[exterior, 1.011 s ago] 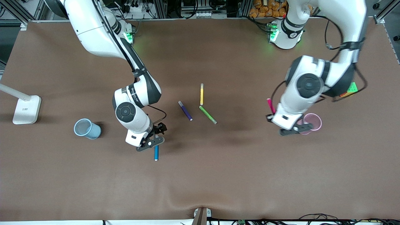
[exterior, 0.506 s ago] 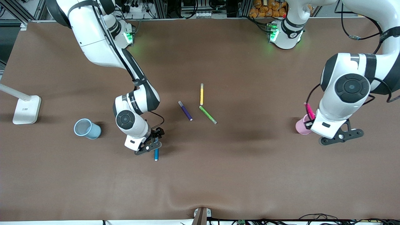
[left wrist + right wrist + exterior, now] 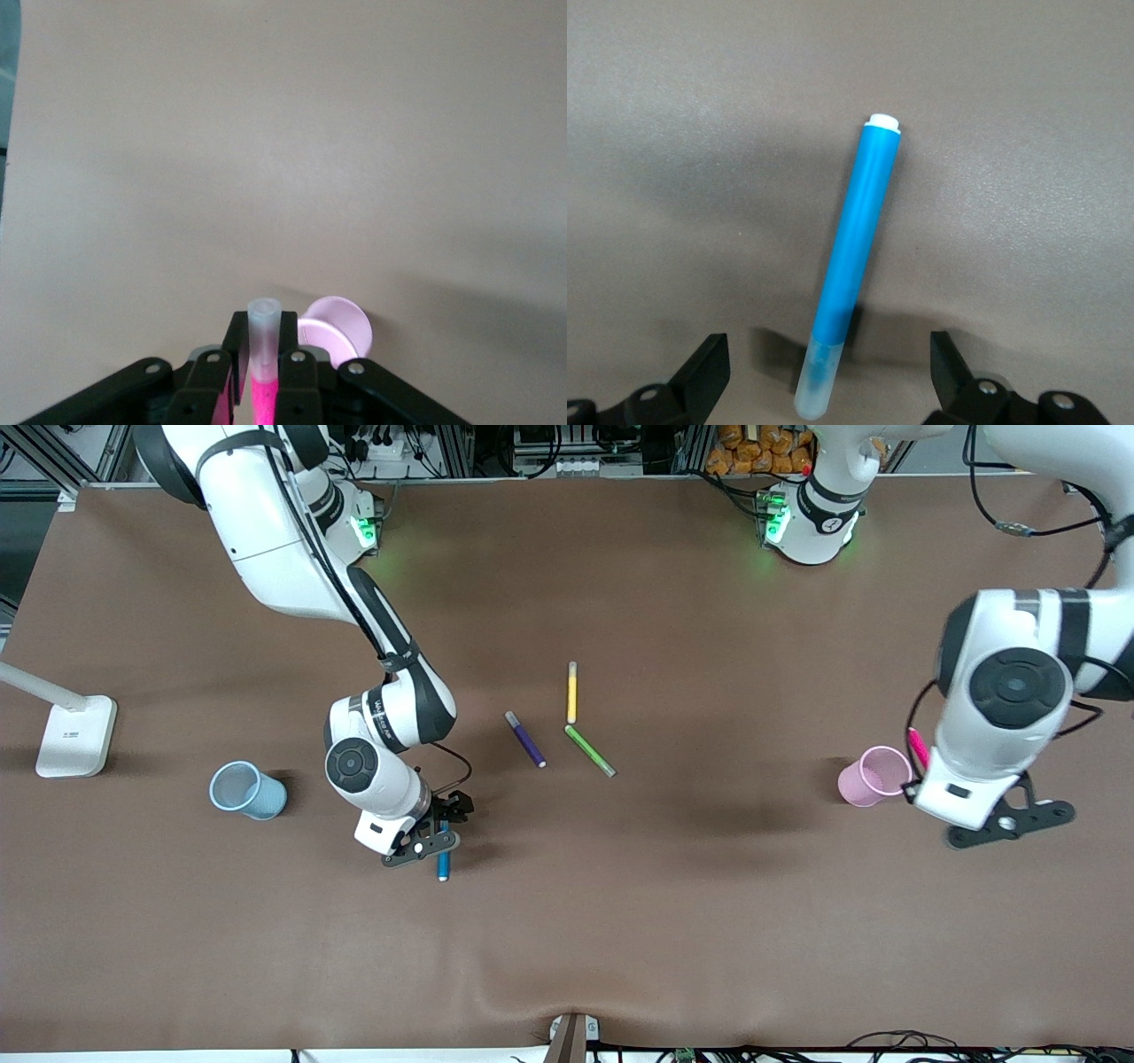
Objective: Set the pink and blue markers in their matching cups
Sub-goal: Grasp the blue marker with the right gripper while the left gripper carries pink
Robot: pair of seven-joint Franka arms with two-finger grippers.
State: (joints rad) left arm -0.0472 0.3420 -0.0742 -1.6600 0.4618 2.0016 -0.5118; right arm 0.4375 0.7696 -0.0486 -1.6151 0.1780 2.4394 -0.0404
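Note:
The blue marker [image 3: 443, 864] lies on the brown table, its blue body and pale cap clear in the right wrist view [image 3: 855, 257]. My right gripper [image 3: 440, 837] is low over it and open, a finger on each side of the cap end [image 3: 828, 367]. The pale blue cup [image 3: 244, 789] stands toward the right arm's end of the table. My left gripper [image 3: 918, 769] is shut on the pink marker [image 3: 918, 747], gripping it by the pale cap [image 3: 264, 320]. It hangs beside the pink cup [image 3: 875, 776], toward the left arm's end. The cup also shows in the left wrist view [image 3: 341, 323].
A purple marker [image 3: 525, 739], a yellow marker [image 3: 572, 693] and a green marker [image 3: 590, 750] lie together at the table's middle. A white lamp base [image 3: 75, 735] stands at the right arm's end of the table.
My left arm carried the pink marker across the pink cup, from the middle side to the left arm's end. My right gripper sank lower around the blue marker.

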